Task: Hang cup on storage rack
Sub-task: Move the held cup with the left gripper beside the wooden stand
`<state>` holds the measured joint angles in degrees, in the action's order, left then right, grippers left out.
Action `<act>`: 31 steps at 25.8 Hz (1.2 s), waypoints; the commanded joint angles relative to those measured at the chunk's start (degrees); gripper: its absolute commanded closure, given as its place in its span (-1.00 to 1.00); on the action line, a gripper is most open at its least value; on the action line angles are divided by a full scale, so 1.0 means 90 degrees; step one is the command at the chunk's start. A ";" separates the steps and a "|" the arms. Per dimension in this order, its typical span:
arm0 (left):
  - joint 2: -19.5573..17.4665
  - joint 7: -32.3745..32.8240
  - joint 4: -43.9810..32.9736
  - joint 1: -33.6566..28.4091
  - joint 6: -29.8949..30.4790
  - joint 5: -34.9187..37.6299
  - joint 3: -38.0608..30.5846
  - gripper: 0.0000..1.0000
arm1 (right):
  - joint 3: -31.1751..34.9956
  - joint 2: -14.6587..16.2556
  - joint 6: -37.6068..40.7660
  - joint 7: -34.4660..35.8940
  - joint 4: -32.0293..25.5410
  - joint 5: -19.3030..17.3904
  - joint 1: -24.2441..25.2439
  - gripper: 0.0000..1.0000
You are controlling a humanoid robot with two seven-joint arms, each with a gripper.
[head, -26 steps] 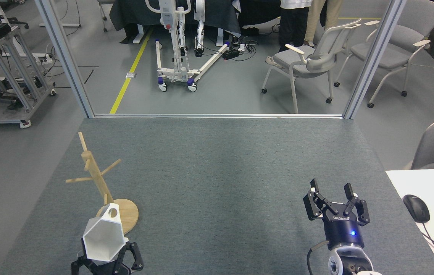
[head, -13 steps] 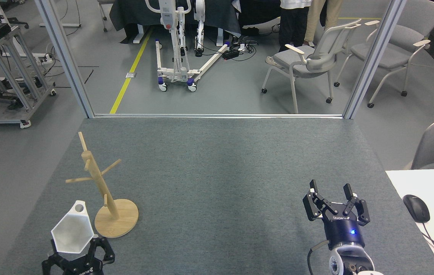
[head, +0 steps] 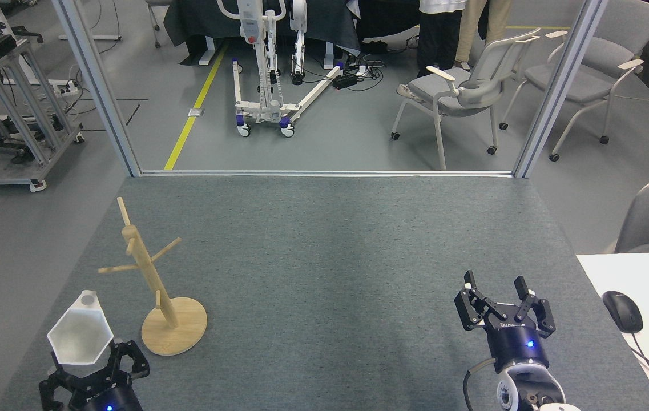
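Cup held at the rack's eight o'clock

Left gripper (head: 93, 365) rises from the bottom edge, fingers clamped around the cup (head: 80, 335), just beside the storage rack (head: 150, 279). Right gripper (head: 499, 291) points to twelve o'clock, jaws spread, empty.

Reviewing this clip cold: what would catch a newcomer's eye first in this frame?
First, the white faceted cup at lower left, held up in the left tool, its open hexagonal mouth facing the camera. Just right of it stands the bare wooden storage rack on the grey table, no cup on its pegs. At lower right the right tool hangs open and empty.
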<state>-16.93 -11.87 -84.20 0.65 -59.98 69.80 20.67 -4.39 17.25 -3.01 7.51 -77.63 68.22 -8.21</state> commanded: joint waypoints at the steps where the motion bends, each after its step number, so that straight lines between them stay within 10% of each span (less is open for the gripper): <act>1: -0.0072 0.0010 0.0000 0.0074 -0.0002 -0.0158 -0.0139 1.00 | 0.0000 0.0008 0.0003 -0.0004 0.0002 -0.0002 0.0004 -0.98; 31: -0.0297 -0.0020 -0.0195 0.0377 -0.0002 0.0145 -0.0148 1.00 | -0.0010 -0.0061 -0.0046 -0.0004 -0.0164 0.0223 0.0043 -0.98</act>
<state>-19.68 -12.29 -86.02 3.73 -60.05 70.08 19.16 -4.40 16.75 -3.12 7.33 -78.20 69.67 -8.15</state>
